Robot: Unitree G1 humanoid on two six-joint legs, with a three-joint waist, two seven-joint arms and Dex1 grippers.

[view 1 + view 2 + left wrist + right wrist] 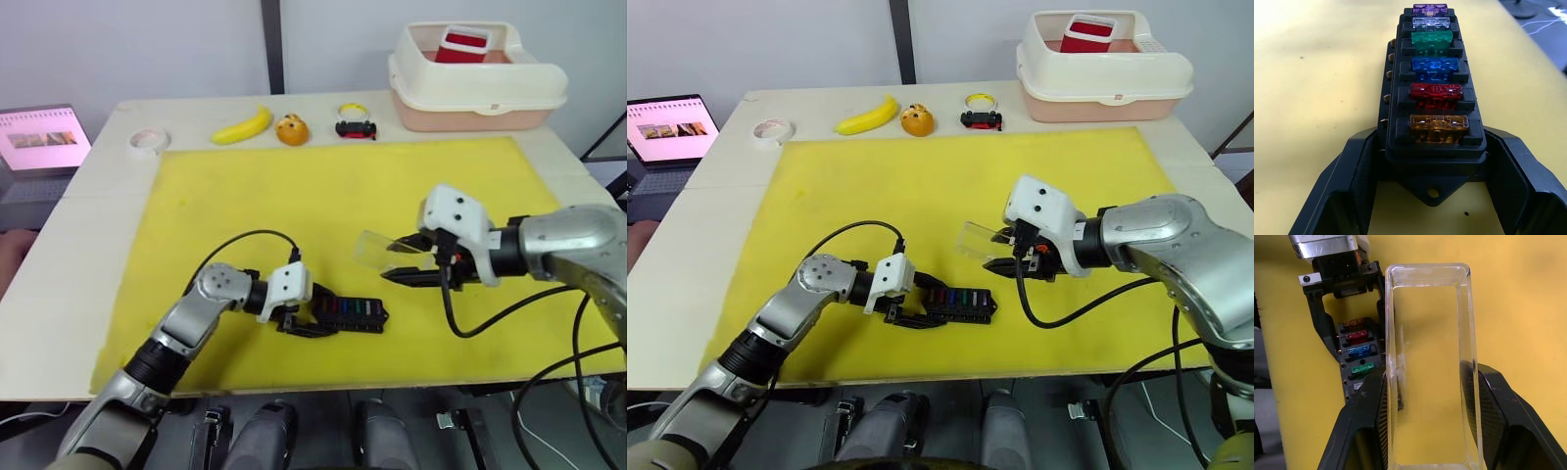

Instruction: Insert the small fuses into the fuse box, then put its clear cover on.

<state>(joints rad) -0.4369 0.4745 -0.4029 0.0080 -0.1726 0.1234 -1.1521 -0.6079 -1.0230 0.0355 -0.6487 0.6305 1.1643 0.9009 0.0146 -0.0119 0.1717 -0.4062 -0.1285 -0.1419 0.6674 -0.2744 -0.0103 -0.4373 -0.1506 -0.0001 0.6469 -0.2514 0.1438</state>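
My left gripper (294,321) sits low and left of centre in the left eye view, on the yellow mat (294,186). Its two black fingers (1347,191) are closed against the two sides of the near end of the fuse box (345,314), which lies flat on the mat just right of that gripper. In the left wrist view the small fuses (1435,68) stand seated in a single row down the box: orange nearest me, then red, blue, green, a clear grey one and purple at the far end.

My right gripper (400,262) is at centre right of the left eye view, above and to the right of the box and apart from it. Its fingers (1498,401) are clamped on the long sides of the clear cover (374,251), which juts out toward the left of the frame, tilted and off the mat. In the right wrist view the cover's open rectangle is beside the box, not over it.

Along the top of the frame, beyond the mat, lie a tape roll (148,141), a banana (242,126), a small orange toy (292,129), a black-and-red toy car (355,127) and a cream tub (477,86) at upper right. A laptop (39,140) stands at the left edge.
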